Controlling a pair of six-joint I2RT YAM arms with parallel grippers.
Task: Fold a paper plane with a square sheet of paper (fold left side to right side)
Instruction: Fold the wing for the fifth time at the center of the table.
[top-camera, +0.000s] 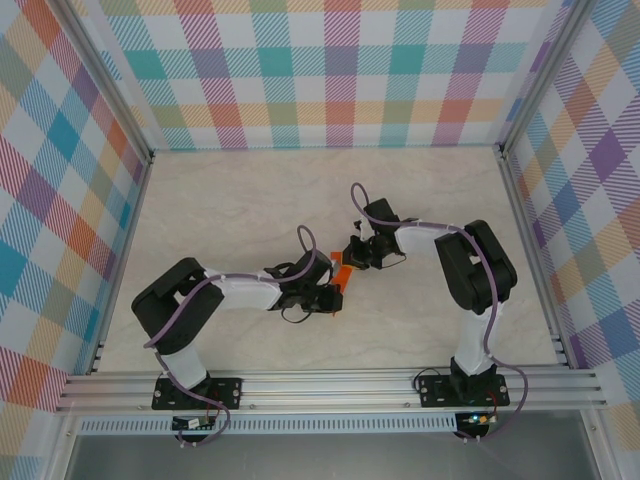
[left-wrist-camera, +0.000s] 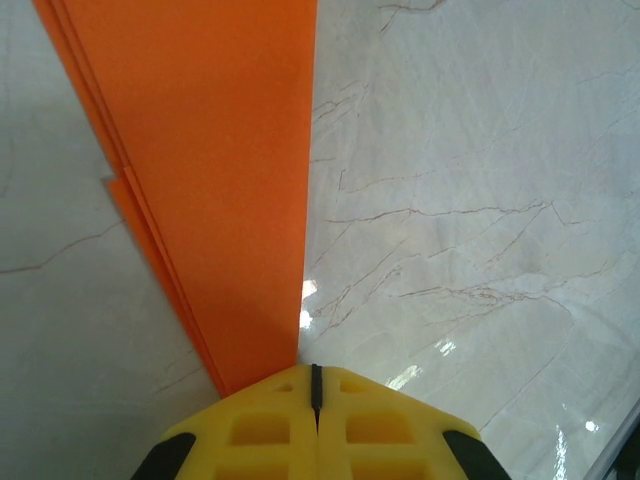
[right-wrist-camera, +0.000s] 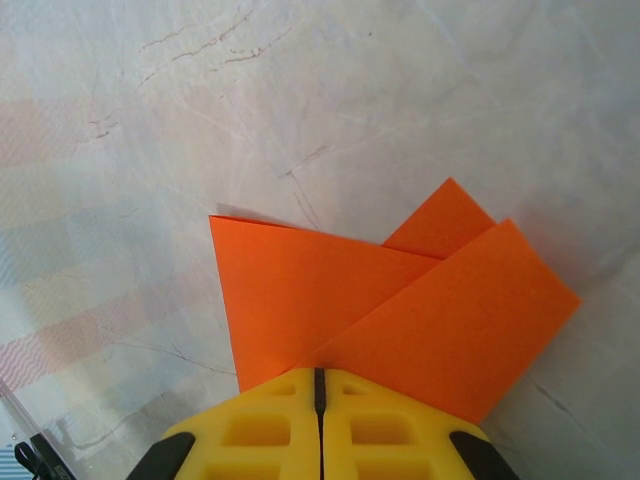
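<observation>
The square sheet of paper (top-camera: 341, 272) is a small, creased orange shape lying flat on the marble table between the two arms. In the left wrist view the paper (left-wrist-camera: 210, 180) is a long layered strip with stepped edges on its left. It runs from the top down under my left gripper (left-wrist-camera: 316, 385), whose yellow fingers are shut with their tips over its near end. In the right wrist view the paper (right-wrist-camera: 330, 300) shows overlapping folded flaps. My right gripper (right-wrist-camera: 319, 385) is shut too, its tips resting over the paper's near edge. From above, the left gripper (top-camera: 335, 297) and right gripper (top-camera: 355, 252) meet at the paper.
The pale marble tabletop (top-camera: 240, 200) spreads out around the arms. Checked walls (top-camera: 320, 70) enclose it at the back and on both sides, and an aluminium rail (top-camera: 330, 385) runs along the near edge.
</observation>
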